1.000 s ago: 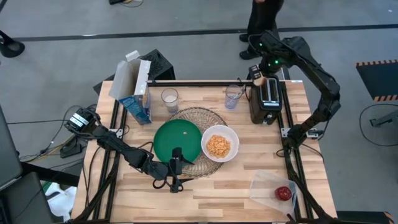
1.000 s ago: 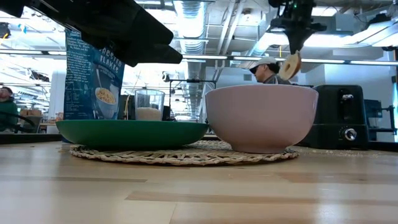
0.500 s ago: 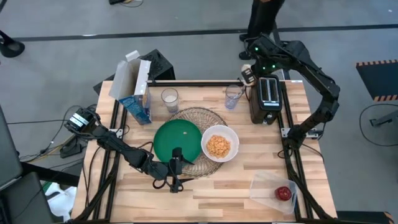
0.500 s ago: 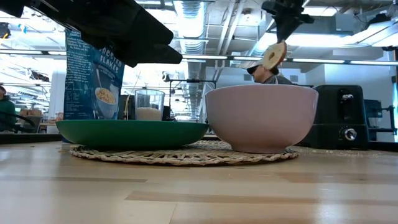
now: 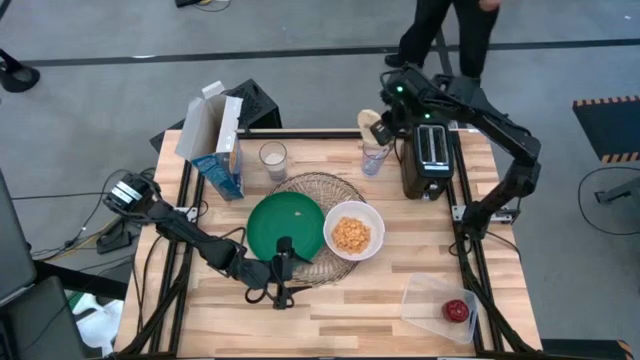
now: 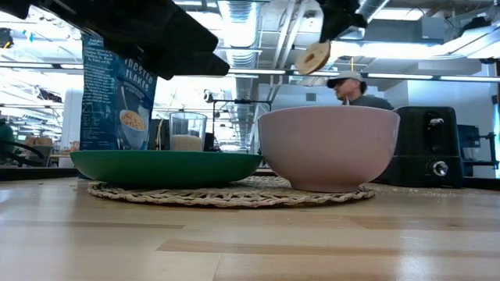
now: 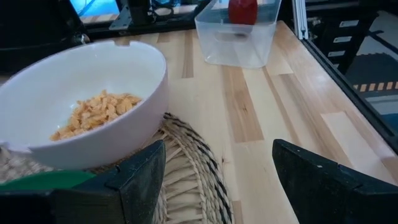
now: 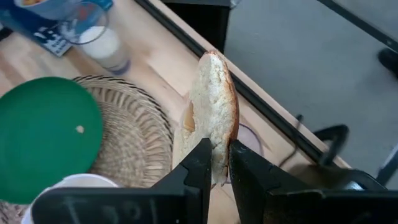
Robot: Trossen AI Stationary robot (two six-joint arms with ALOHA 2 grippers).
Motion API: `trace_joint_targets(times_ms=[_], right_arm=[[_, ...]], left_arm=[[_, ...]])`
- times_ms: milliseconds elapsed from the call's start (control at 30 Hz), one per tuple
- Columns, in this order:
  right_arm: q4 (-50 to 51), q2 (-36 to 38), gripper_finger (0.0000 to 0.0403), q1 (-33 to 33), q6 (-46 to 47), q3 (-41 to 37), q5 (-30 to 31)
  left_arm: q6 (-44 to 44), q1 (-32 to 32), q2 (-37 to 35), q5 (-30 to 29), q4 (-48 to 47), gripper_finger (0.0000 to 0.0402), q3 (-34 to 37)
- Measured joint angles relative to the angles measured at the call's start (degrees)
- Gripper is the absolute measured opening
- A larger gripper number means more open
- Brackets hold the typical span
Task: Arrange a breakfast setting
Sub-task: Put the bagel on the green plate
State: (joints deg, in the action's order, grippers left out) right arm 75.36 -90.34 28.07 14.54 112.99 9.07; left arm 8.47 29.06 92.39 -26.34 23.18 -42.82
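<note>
From above, the round wicker mat (image 5: 318, 226) lies in the middle of the counter (image 5: 380, 310), and the green plate (image 5: 286, 228) and the white bowl (image 5: 353, 230) with orange cereal (image 5: 351, 234) already sit on it, side by side. Two clear glasses (image 5: 273, 158) stand just behind the mat, and the black toaster (image 5: 431, 160) is beyond the bowl at the counter's far edge. The right gripper (image 5: 388, 118) hangs above the glass nearest the toaster and holds the pale bagel (image 5: 371, 125). The left gripper (image 5: 283, 266) rests at the near rim of the plate.

In the low view the bagel (image 6: 312, 57) floats high above the bowl (image 6: 328, 147), so I judge it is not yet placed.

The left wrist view shows its fingers (image 7: 143, 177) standing wide and empty beside the bowl, with the small red apple (image 7: 242, 10) in the clear plastic tub (image 7: 236, 38), well apart from the mat.

In the right wrist view the fingers (image 8: 200, 168) pinch the bagel (image 8: 211, 118) narrowly on its edge.

What remains, I think: the bagel, the apple, and a spoon that I cannot see.
</note>
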Motion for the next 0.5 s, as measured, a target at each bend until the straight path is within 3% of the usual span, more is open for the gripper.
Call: trace_joint_targets(times_ms=[133, 500], right_arm=[[-2.05, -1.93, 0.0078, -1.6, -1.14, 0.0, -1.59], [-8.36, -10.98, 0.0078, -5.39, -4.47, 0.0, -8.06]], left_arm=[[0.06, 0.39, -1.32, -1.79, -2.44, 0.0281, -0.03], [2.63, 4.84, -6.73, -13.46, -14.26, 0.0281, -0.03]])
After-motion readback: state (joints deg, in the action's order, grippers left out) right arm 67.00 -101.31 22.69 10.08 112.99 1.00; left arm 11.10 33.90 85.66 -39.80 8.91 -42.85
